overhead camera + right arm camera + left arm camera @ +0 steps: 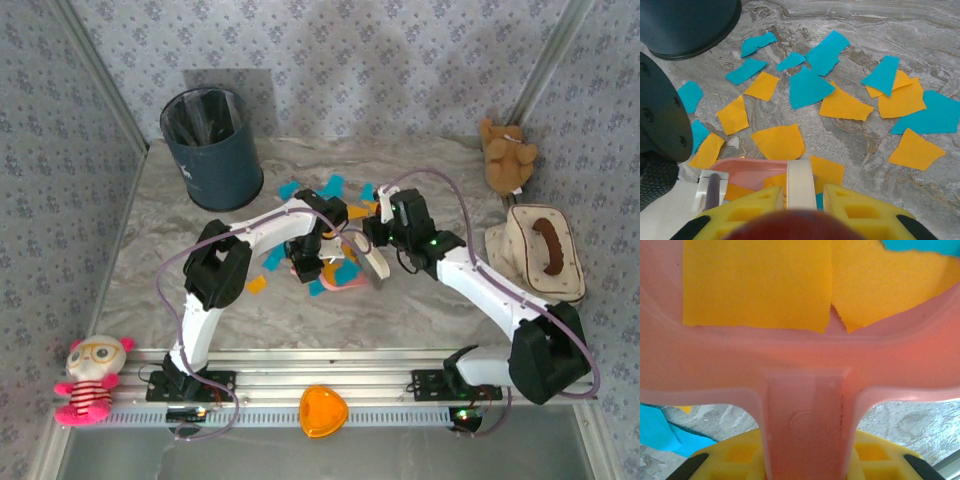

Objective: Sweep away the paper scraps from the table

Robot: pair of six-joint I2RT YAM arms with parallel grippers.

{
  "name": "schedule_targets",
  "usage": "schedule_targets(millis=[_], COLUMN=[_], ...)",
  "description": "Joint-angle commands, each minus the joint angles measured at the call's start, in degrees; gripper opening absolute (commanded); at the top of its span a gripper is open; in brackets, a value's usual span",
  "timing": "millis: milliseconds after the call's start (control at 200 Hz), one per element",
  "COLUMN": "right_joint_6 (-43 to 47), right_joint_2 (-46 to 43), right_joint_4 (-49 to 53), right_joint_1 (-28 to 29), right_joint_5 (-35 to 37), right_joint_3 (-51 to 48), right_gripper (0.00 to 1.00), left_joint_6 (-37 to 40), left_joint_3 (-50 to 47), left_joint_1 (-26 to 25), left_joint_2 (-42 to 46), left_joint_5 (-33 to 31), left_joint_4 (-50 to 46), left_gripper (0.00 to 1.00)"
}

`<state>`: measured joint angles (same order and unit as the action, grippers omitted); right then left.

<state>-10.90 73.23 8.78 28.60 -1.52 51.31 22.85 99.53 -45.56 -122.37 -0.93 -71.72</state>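
Note:
Cyan and orange paper scraps (807, 87) lie scattered over the marble table (880, 165), and in the top view they cluster mid-table (335, 190). My left gripper (807, 455) is shut on the handle of a pink dustpan (800, 365), and orange scraps (755, 285) lie inside its tray. From above, that gripper (305, 262) holds the dustpan (338, 281) flat on the table. My right gripper (801, 200) is shut on the cream handle of a brush (801, 182), just right of the dustpan (750, 170). Seen from above, the right gripper (375, 240) carries the brush (376, 266).
A dark blue bin (212, 148) stands at the back left. A teddy bear (507, 155) and a cream bag (540, 250) sit at the right. A doll (88, 378) and an orange heart dish (322, 410) rest on the near rail. The left arm's wrist (660, 120) is close beside the right gripper.

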Motion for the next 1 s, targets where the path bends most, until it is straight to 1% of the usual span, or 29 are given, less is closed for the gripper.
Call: schedule_targets(millis=[0,130,260,625,904,994], right_joint_6=[0.6,0.3,-0.4,3.3,3.7,3.7], right_joint_2=[-4.0,-6.5,-8.0,-1.6,3.0,3.4], right_joint_4=[-0.3,-0.7,-1.7,-5.7,-4.9,-3.0], right_joint_1=[0.6,0.6,-0.3,-3.4,-3.4,-3.2], right_joint_5=[-0.5,6.7,10.0,9.9,7.5,5.2], right_joint_3=[1.4,0.3,-1.2,0.7,1.5,1.7], right_gripper=[0.00,0.00,0.00,0.00,0.00,0.00], left_joint_6=[-0.6,-0.8,-0.7,-1.0,-1.1,-1.1], left_joint_3=[0.2,0.0,-0.1,-0.3,-0.4,-0.5], left_joint_1=[0.6,0.9,0.9,1.2,1.4,1.4], left_joint_2=[2.1,2.6,2.7,2.6,2.2,2.0], left_joint_5=[-0.6,-0.8,-1.0,-0.9,-0.8,-0.8], left_joint_4=[-0.2,0.0,-0.1,0.0,-0.2,-0.1], left_gripper=[0.00,0.00,0.00,0.00,0.00,0.00])
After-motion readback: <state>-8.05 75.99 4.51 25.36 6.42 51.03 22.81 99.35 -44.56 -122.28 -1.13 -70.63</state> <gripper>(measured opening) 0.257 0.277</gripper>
